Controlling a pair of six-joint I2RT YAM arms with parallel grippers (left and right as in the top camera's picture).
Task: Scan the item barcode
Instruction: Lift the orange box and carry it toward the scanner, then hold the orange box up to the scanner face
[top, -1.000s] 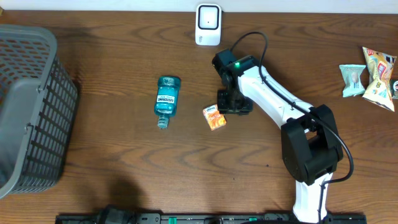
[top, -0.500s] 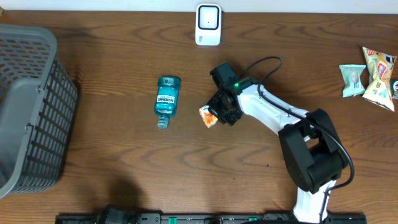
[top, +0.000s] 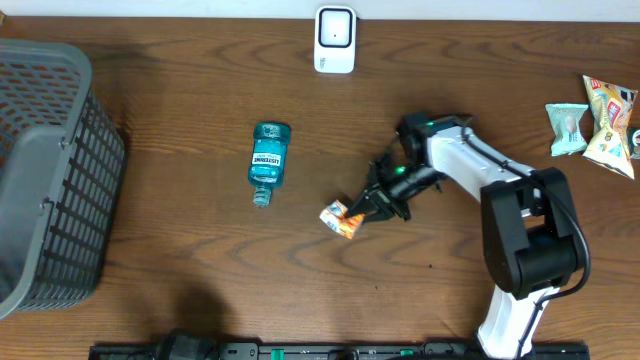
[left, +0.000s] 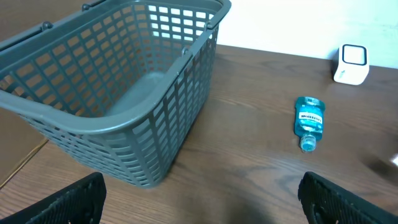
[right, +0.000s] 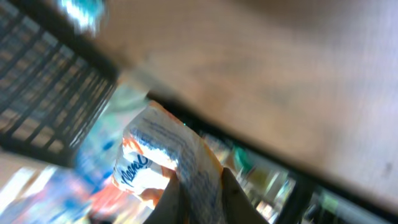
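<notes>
There is 1 grey basket, 1 blue bottle and 1 white scanner on the brown table, and 1 little orange pack held above it. At least 2 snack bags lie at the far right edge.

The right gripper is squeezed tight on the orange pack, with 1 finger on each side. The pack is above the middle of the table, near the bottle and far from the scanner.

The left gripper has its 2 fingers wide apart, holding nothing.
</notes>
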